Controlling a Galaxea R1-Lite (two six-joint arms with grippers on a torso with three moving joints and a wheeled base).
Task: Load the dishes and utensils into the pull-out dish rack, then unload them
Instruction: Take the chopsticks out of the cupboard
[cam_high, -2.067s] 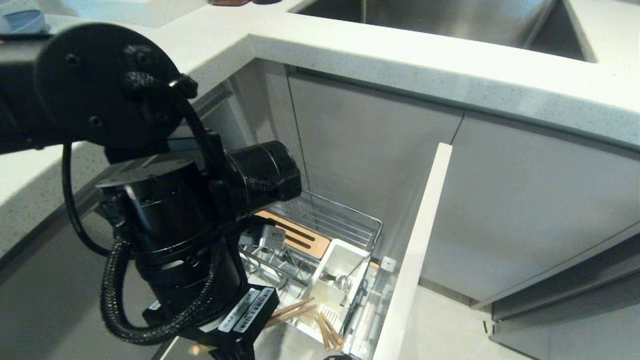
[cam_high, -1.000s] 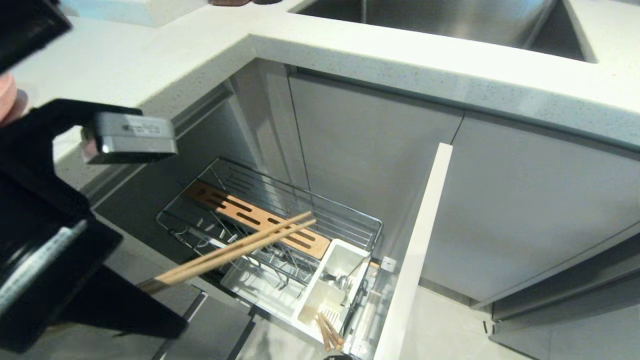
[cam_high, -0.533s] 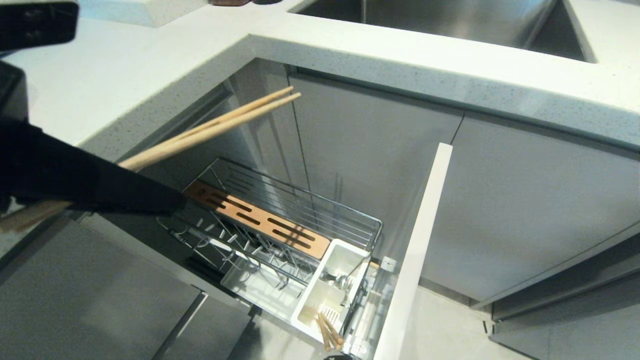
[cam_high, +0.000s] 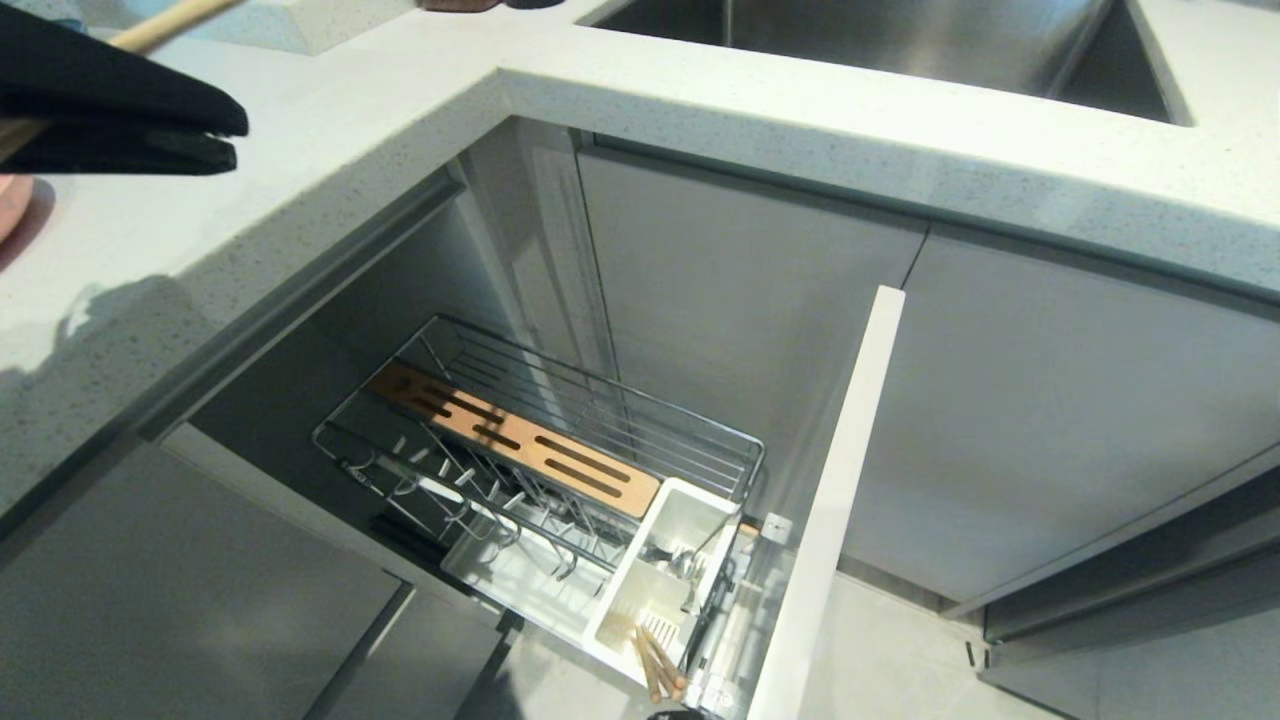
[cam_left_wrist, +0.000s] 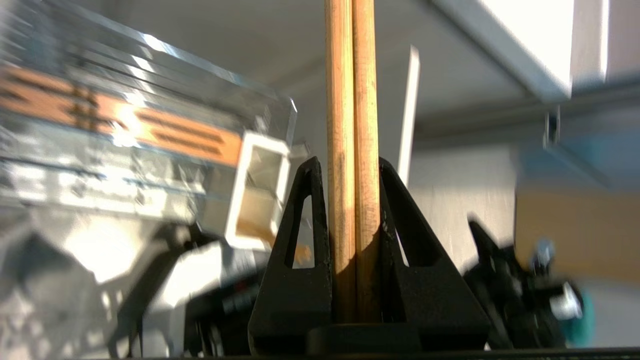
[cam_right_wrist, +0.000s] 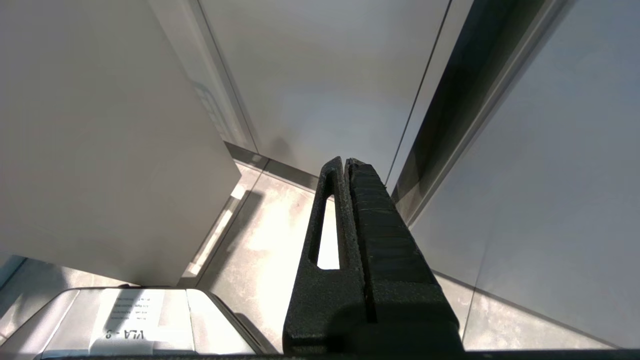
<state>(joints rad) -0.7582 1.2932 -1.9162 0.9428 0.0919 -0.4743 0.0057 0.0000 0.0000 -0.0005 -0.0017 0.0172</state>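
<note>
Left fingers (cam_left_wrist: 320, 240): clamped on chopsticks (cam_left_wrist: 352, 100), rack (cam_high: 560, 470) well below
Right fingers (cam_right_wrist: 345, 220): together, parked

My head camera looks steeply down from above the countertop (cam_high: 700, 110) onto the pull-out dish rack (cam_high: 540, 450), with my left fingers (cam_high: 120, 130) only at its upper left corner. My left wrist camera sits close behind those fingers (cam_left_wrist: 295, 260), sighting along the chopsticks (cam_left_wrist: 352, 150) pinched between them, and shares the rack (cam_left_wrist: 125, 125), blurred beyond them. My right wrist camera looks past my closed right fingers (cam_right_wrist: 365, 240) toward cabinet fronts (cam_right_wrist: 325, 80) and floor.
</note>
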